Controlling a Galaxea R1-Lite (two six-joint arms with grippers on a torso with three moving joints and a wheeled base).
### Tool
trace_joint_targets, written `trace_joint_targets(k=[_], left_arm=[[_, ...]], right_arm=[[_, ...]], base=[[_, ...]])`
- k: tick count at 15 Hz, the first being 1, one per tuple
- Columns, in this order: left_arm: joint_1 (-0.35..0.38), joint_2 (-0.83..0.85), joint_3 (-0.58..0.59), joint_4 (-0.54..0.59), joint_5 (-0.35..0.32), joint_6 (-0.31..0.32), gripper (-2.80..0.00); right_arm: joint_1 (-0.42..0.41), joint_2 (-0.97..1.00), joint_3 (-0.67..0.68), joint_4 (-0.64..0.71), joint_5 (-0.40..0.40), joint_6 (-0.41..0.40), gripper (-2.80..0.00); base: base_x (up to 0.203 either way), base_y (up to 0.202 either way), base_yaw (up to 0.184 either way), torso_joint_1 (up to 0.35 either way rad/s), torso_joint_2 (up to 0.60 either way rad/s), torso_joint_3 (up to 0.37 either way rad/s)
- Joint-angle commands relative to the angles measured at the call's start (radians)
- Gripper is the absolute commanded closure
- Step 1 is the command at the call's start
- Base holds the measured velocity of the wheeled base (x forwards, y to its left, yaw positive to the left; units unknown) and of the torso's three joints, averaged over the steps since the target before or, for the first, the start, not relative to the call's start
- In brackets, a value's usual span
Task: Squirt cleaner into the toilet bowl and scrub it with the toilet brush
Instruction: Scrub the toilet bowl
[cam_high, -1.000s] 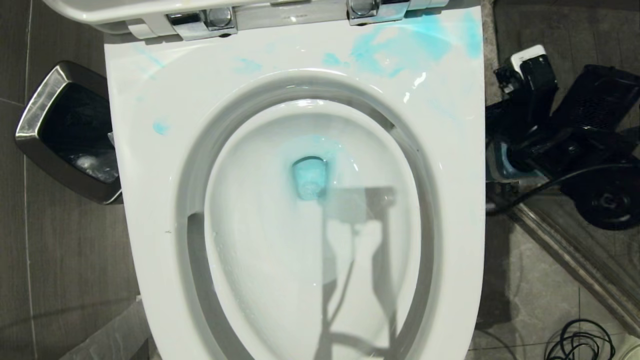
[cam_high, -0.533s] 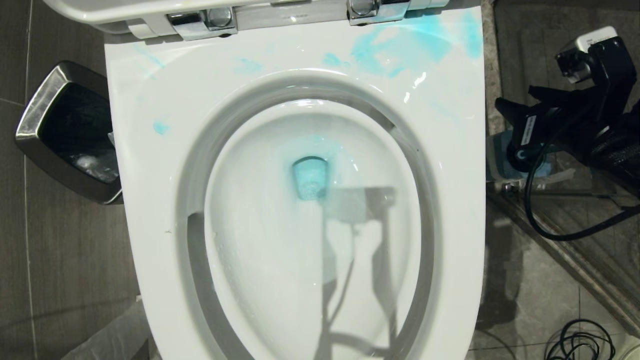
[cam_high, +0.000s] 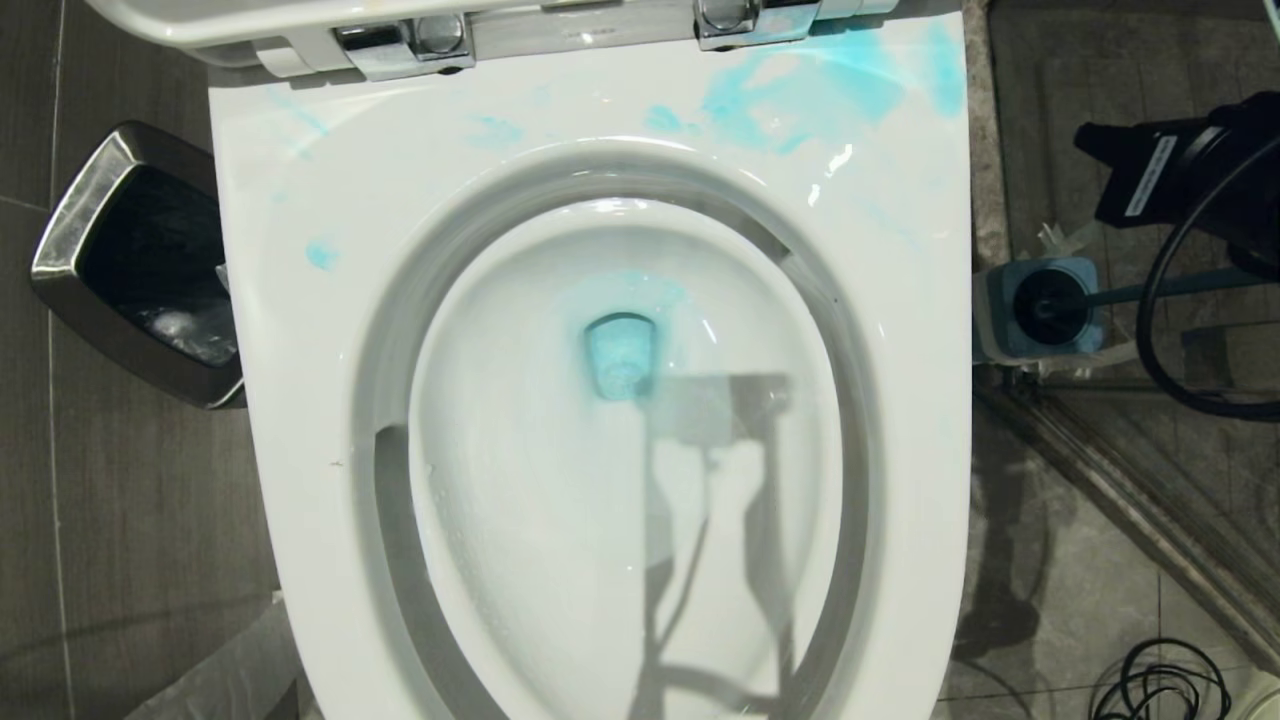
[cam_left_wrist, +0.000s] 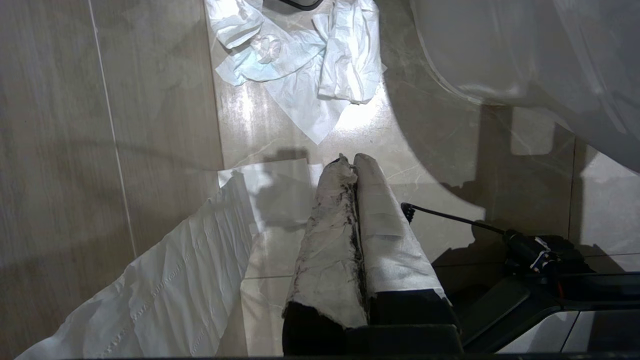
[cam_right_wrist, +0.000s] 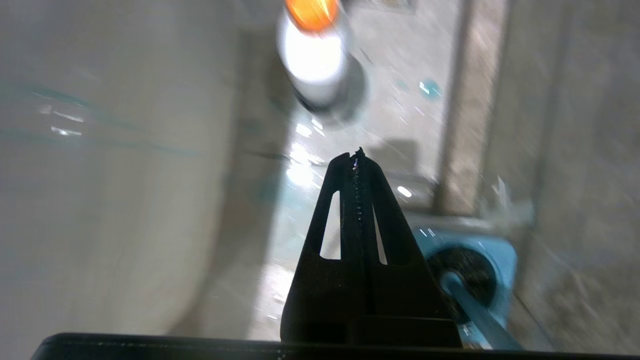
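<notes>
Right claw (cam_right_wrist: 356, 155) shut (empty); left claw (cam_left_wrist: 352, 160) shut.

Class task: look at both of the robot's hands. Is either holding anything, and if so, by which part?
Nothing is held. The right hand is shut on nothing, beside the toilet brush in its stand. The left hand is shut, empty, paper-wrapped.

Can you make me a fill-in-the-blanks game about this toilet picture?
1. The smears of cleaner on the toilet bowl rim are coloured ____.
2. The toilet brush stands in its blue ____, on the floor beside the bowl.
3. The right gripper is shut and holds ____.
4. The left gripper has fingers wrapped in white ____.

Missing words: blue; stand; nothing; paper
</notes>
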Motion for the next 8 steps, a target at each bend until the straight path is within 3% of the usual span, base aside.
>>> trace_joint_targets(k=[1, 5, 8], left_arm=[[0.000, 0.001, 0.000, 0.000, 0.001, 0.000, 0.00], [0.000, 0.001, 0.000, 0.000, 0.000, 0.000, 0.00], [0.000, 0.001, 0.000, 0.000, 0.001, 0.000, 0.00]], right_arm=[[0.001, -0.074, -0.018, 0.016, 0.096, 0.016, 0.00], [-0.007, -0.198, 0.167, 0.022, 0.266, 0.084, 0.00], [-0.103, -0.273, 0.364, 0.037, 0.377, 0.064, 0.00]], base=[[0.000, 0.000, 0.000, 0.000, 0.00, 0.000], [0.000, 0.000, 0.000, 0.000, 0.00, 0.000], [0.000, 0.000, 0.000, 0.000, 0.00, 0.000]])
